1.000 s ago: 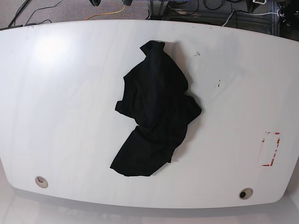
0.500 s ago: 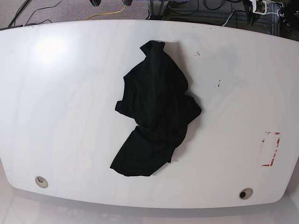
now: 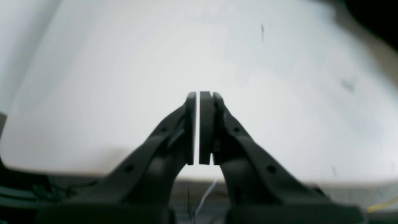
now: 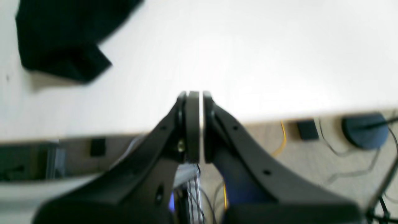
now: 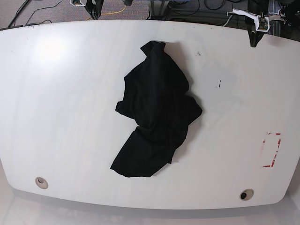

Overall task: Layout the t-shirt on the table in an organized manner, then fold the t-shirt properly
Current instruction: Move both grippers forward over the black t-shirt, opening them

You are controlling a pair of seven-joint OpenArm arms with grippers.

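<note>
— What's the biggest thing you can see from here?

— The wide glossy white table (image 5: 61, 117) with rounded edges, two small round grommet holes (image 5: 246, 194) near the front edge and a red tape rectangle outline (image 5: 272, 150) off to one side.

— And the shirt?

— The plain black short-sleeved cloth t-shirt (image 5: 157, 110) lies crumpled in a heap around the middle of the table, bunched and wrinkled, one flatter flap spreading toward the front edge and a narrow end pointing toward the far edge. Not laid out, not folded.

— The arms?

— Both at the far edge, well apart from the cloth. The left gripper (image 3: 198, 95), dark with flat pads, has its jaws together on nothing, over bare tabletop. The right gripper (image 4: 195, 93) is likewise pressed together, empty, above the table's edge, with a corner of the shirt off to its side
</note>
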